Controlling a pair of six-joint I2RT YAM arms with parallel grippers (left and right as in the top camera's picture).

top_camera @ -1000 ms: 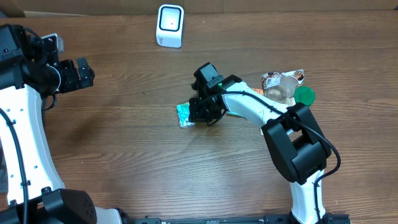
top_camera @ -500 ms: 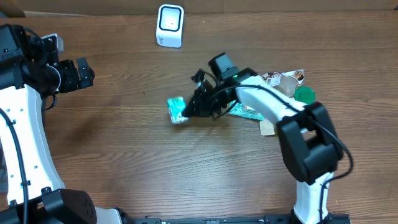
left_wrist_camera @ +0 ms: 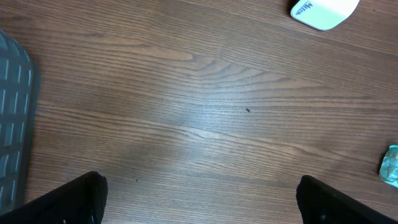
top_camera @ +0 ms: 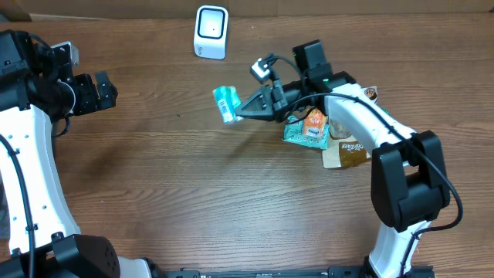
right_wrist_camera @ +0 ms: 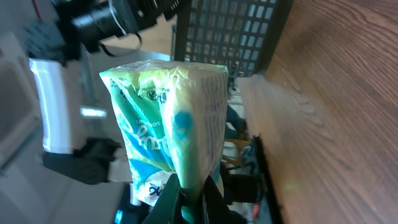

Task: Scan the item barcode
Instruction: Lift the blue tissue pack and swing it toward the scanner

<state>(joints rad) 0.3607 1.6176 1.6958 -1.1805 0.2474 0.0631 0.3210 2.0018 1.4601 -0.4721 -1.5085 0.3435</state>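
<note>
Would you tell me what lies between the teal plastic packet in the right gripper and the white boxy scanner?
Nothing: only bare wooden table separates the teal plastic packet and white boxy scanner, as the overhead view shows.

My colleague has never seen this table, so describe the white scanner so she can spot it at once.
On the wooden table, look along the far edge, left of centre. The scanner stands there alone, a small rounded white box. The packets heaped further right are colourful and crumpled; it is plain white.
</note>
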